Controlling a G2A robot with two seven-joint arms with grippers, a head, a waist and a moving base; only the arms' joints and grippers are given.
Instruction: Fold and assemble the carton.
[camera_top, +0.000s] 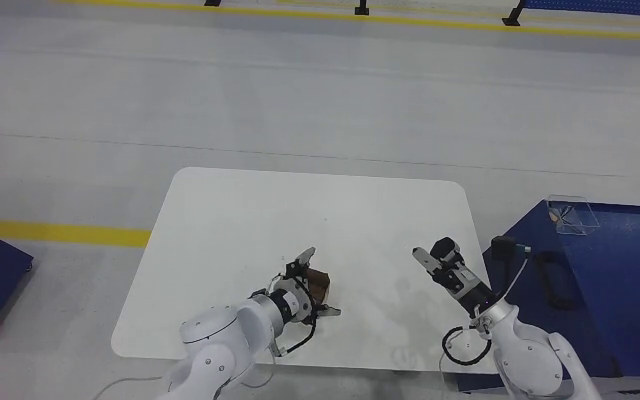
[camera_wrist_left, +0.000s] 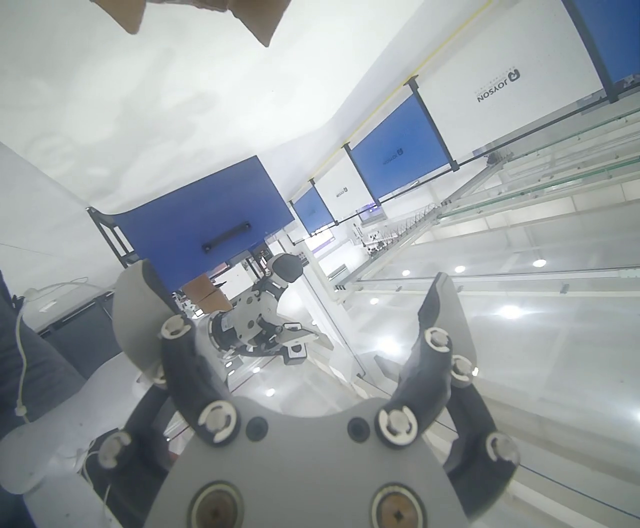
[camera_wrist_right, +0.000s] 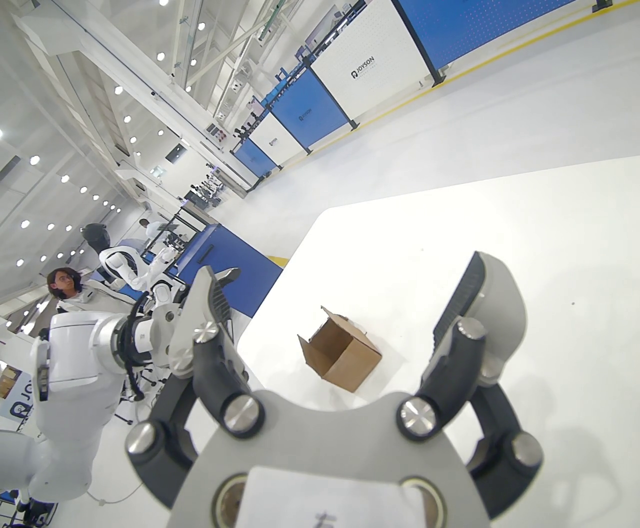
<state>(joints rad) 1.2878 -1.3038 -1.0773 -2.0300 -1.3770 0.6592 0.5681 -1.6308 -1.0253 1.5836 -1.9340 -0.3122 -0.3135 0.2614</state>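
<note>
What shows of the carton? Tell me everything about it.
The carton is a small box of plain brown cardboard, partly erected. Its walls stand squared, and one end is open, with short flaps sticking out unfolded. It rests on the white table near the middle, seemingly on its side. The left pincer is open close by and does not grip it. Only the table visibly touches it.

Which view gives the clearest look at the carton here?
The right wrist view: the carton shows whole, open, with flaps unfolded. In the top view it is small and partly covered by the left arm. The left wrist view catches just its flap tips at the edge.
</note>
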